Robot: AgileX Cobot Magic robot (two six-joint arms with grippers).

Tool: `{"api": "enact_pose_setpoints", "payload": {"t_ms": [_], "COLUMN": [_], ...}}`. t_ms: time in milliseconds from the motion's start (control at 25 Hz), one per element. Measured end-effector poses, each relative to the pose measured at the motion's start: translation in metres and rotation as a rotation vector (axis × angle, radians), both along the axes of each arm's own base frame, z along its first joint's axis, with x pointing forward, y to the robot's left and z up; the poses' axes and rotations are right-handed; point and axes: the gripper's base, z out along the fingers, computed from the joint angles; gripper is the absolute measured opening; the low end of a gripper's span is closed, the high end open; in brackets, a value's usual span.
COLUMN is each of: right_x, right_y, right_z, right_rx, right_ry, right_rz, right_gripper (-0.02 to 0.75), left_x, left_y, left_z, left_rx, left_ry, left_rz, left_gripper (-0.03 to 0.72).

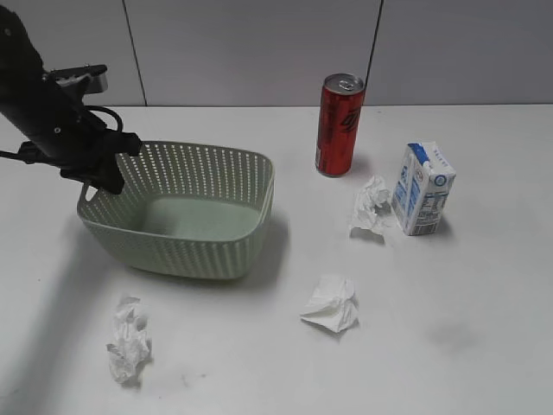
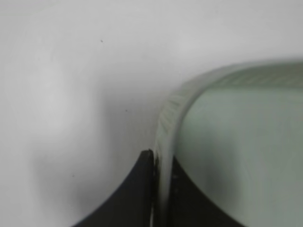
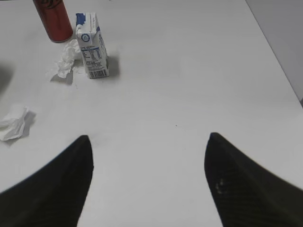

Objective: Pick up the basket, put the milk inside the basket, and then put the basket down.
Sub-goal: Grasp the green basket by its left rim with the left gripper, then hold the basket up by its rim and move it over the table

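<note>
The pale sage-green basket (image 1: 186, 212) sits on the white table at the left, empty. My left gripper (image 1: 105, 177) is shut on its left rim; in the left wrist view the rim (image 2: 165, 142) runs between the two dark fingers (image 2: 162, 163). The left side of the basket looks slightly raised. The white-and-blue milk carton (image 1: 422, 188) stands upright at the right, also seen far left in the right wrist view (image 3: 92, 46). My right gripper (image 3: 147, 142) is open and empty above bare table, out of the exterior view.
A tall red can (image 1: 339, 124) stands behind and left of the milk. Crumpled white paper wads (image 1: 371, 206) lie beside the milk, in front of the basket's right end (image 1: 332, 303) and at the front left (image 1: 129, 339).
</note>
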Motion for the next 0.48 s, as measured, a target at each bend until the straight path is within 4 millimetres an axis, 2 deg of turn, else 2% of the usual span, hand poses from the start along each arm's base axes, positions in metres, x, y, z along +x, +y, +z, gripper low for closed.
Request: {"api": "enact_pose_setpoints", "payload": {"t_ms": [240, 480], "right_x": [0.0, 0.0], "right_y": [0.0, 0.0], "right_z": [0.0, 0.0], "right_rx": [0.0, 0.0], "right_ry": [0.0, 0.0], "right_rz": [0.0, 0.0], "right_gripper": [0.552, 0.552], "left_x": [-0.003, -0.014], "left_y": [0.001, 0.007], "left_z": [0.0, 0.031], "left_rx": [-0.014, 0.025], "left_ry": [0.054, 0.047], "left_rz": [0.081, 0.113], "left_gripper": [-0.015, -0.015]}}
